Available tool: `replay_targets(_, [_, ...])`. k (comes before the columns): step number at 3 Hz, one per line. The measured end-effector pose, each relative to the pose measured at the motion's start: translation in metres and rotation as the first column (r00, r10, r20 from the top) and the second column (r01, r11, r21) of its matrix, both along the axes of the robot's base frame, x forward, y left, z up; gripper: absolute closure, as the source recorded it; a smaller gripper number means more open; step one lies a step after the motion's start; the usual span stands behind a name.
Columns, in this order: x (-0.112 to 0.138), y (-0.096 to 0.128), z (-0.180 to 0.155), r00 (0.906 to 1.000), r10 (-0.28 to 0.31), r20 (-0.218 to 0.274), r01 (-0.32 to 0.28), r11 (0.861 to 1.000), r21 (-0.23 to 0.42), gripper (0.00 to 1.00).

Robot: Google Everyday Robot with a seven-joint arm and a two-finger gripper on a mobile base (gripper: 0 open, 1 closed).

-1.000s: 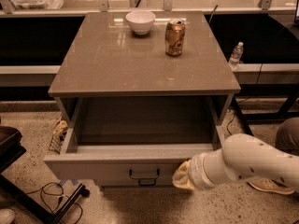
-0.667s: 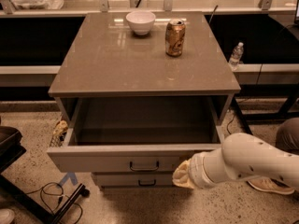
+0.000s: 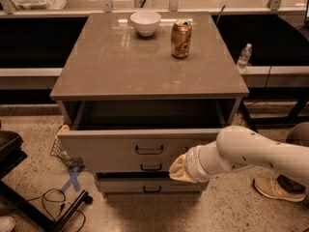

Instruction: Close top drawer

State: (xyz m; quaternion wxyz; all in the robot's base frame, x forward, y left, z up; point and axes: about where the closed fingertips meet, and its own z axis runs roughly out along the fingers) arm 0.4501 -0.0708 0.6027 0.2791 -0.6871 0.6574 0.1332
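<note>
The top drawer (image 3: 111,146) of the grey-beige cabinet (image 3: 145,62) stands partly open, and only a narrow strip of its dark inside shows behind the flat front panel. Its small dark handle (image 3: 149,150) sits at the panel's centre. Two lower drawers with the same handles (image 3: 151,167) are below it. My white arm (image 3: 251,153) reaches in from the right. My gripper (image 3: 177,169) is at the lower right of the top drawer's front, against or very close to the panel, and the wrist hides it.
A white bowl (image 3: 145,22) and a soda can (image 3: 181,32) stand on the cabinet top. A water bottle (image 3: 244,57) is at the right behind the cabinet. A person's shoe (image 3: 273,190), floor cables (image 3: 53,199) and a dark stand (image 3: 12,151) flank the cabinet.
The top drawer has slid in toward the cabinet, so much less of its inside shows. My arm and gripper have moved forward with the front panel.
</note>
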Motion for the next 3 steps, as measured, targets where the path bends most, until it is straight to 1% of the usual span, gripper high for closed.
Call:
replay_targets(1, [0.035, -0.014, 0.008, 0.999, -0.019, 0.04, 0.019, 1.0, -0.002, 1.0])
replay_targets(2, [0.09, -0.041, 0.022, 0.9937, -0.054, 0.098, 0.054, 0.999, -0.004, 1.0])
replay_targets(3, [0.088, -0.04, 0.022, 0.9938, -0.054, 0.098, 0.054, 0.999, -0.004, 1.0])
